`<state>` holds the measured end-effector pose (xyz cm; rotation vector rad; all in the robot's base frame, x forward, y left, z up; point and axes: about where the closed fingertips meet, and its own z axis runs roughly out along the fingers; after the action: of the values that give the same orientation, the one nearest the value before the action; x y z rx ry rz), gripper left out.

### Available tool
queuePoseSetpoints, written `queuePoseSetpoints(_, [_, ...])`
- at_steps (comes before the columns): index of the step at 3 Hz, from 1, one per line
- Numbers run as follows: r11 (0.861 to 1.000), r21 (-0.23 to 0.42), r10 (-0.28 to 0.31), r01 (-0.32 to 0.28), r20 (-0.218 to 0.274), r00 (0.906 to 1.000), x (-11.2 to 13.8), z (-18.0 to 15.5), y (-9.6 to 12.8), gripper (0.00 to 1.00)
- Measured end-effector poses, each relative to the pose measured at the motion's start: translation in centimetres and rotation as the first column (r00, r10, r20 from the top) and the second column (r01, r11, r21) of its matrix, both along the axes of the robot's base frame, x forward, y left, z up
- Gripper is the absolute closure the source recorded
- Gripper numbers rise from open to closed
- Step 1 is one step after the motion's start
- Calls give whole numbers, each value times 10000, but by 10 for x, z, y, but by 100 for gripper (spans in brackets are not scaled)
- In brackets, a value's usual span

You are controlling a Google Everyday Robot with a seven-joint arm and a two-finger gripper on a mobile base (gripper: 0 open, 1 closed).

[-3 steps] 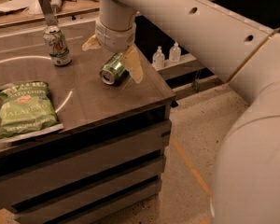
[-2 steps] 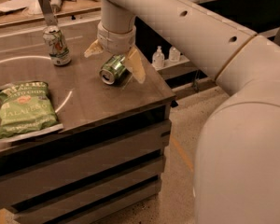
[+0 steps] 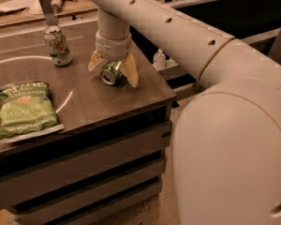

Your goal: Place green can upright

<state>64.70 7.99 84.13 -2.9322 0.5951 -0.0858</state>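
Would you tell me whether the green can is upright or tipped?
Lying on its side: the green can shows its silver end sideways, within the gripper above the table.

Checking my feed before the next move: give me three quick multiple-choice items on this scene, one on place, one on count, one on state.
1. Where is the gripper?
A. Down at the green can
B. Parked off to one side
C. Raised well clear of everything

2. How many cans are on the table?
A. One
B. Two
C. Three

3. How does the green can sit?
A. Upright
B. On its side
C. Crushed flat

Answers:
1 A: the gripper is low over the green can, near the table's right edge.
2 B: there is the green can, plus an upright white can farther back and to the left.
3 B: its silver top faces sideways, not up.
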Motion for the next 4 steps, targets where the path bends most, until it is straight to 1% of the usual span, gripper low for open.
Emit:
queuePoseSetpoints(1, [9999,-114,-26,26,-20,10000,0,-1,7,40])
queuePoseSetpoints(2, [9999,-31,123,-122,154,9998,-3,4,18,63])
queuePoseSetpoints(3, [9973,660,301,-327,390,9988,-9,19,27,86])
queuePoseSetpoints(4, [9777,2084,192,-265,369,9991,-15,49,29,100])
